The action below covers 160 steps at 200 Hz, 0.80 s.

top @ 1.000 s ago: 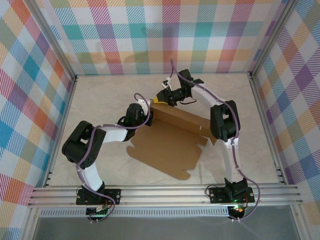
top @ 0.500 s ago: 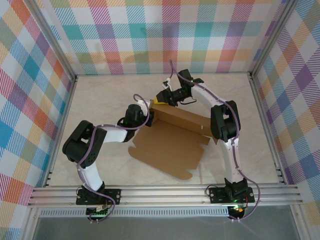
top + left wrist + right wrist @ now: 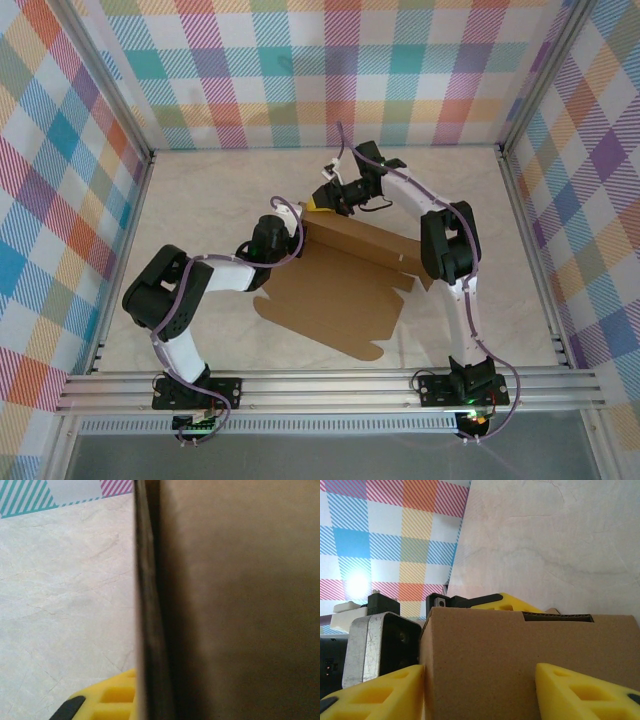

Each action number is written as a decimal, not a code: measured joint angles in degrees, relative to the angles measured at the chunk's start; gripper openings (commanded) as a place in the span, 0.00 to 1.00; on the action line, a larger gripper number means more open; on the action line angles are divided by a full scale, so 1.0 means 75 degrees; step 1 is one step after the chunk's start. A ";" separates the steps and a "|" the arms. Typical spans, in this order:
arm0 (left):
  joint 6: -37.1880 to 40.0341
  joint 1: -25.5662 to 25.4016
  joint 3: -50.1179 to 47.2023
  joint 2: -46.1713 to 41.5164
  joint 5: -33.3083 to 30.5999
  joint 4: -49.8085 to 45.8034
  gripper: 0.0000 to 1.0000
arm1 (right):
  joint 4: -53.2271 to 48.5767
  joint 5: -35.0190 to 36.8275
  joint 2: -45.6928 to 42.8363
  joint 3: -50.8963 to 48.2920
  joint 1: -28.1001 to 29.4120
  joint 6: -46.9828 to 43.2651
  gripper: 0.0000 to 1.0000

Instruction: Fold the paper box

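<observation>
Position: the paper box (image 3: 335, 300) lay mid-table. Most of the sheet was flat, with its far long panel stood up as a wall. Step in hand, by my reading: squaring that wall at its left end.

The right gripper (image 3: 322, 200) sat at the wall's far-left corner. In the right wrist view its yellow fingers (image 3: 380, 692) were spread wide. The cardboard face ran between and past them and nothing was pinched, so the jaws stood apart.

The left gripper (image 3: 293, 236) was at the same end, on the near side. The left wrist view showed one yellow finger (image 3: 100, 705) just beside the upright board edge, with the other finger hidden. I could not tell whether it was clamped.

To do it well: press low, near the crease, from opposite sides, so the wall goes upright without the flat sheet sliding. Leave the end tab free to swing in.

Room: both grippers were crowded at one corner, so contact between them was the main risk. There was open table (image 3: 200, 190) to the left and beyond. The plaid back wall (image 3: 320, 80) was well apart. The sheet's near scalloped edge sat apart from the aluminium rail (image 3: 320, 385).
</observation>
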 measured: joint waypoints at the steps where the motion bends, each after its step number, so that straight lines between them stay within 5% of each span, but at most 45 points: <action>1: -0.0003 0.0000 -0.0003 0.0000 0.0003 0.0003 0.15 | 0.0000 0.0000 0.0000 0.0000 0.0000 0.0000 0.57; 63: -0.0408 0.0117 -0.0038 0.0335 0.0210 0.0682 0.21 | 0.0463 -0.0460 0.0026 -0.0332 -0.0117 0.0076 0.57; 92: -0.0513 0.0134 -0.0038 0.0428 0.0289 0.0848 0.00 | 0.0697 -0.0542 0.0023 -0.0431 -0.0157 0.0175 0.56; 140: -0.0484 0.0166 -0.0038 0.0460 0.0338 0.0901 0.00 | 0.0956 -0.0568 -0.0015 -0.0545 -0.0189 0.0236 0.57; 160: -0.0533 0.0178 -0.0035 0.0481 0.0356 0.0930 0.22 | 0.1014 -0.0562 -0.0032 -0.0565 -0.0189 0.0303 0.56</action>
